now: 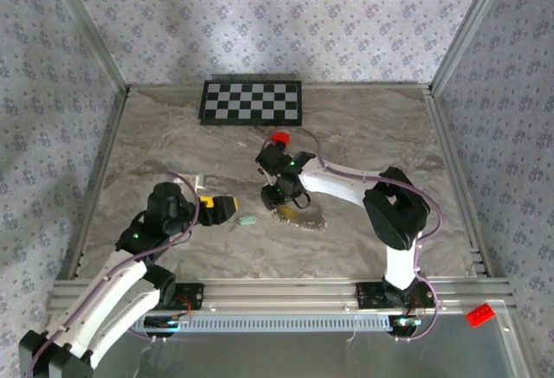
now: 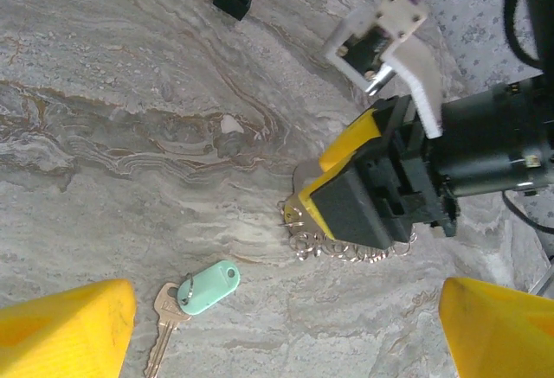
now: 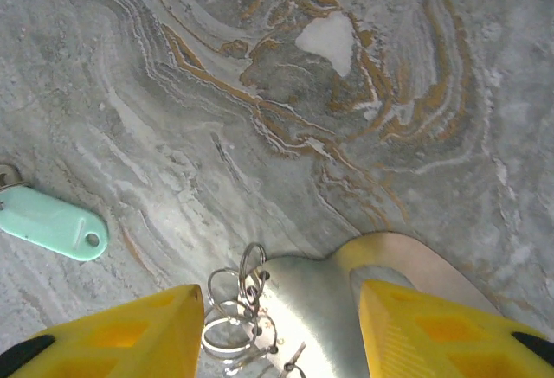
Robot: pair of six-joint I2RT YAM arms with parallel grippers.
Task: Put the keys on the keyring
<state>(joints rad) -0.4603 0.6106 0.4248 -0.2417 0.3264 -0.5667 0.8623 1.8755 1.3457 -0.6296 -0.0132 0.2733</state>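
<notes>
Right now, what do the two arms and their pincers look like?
The left arm and right arm share one build: white tubular links joined by black motor housings, with lilac-grey cables running alongside and small green lights on the housings. The left pincer and right pincer each have blunt yellow fingers on a black body.

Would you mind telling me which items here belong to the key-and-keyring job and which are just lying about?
For the job:
- mint-headed key
- keyring

Lying about:
- checkerboard at the far edge
- red block on the marble top
- second red block off the marble, past the near rail
</notes>
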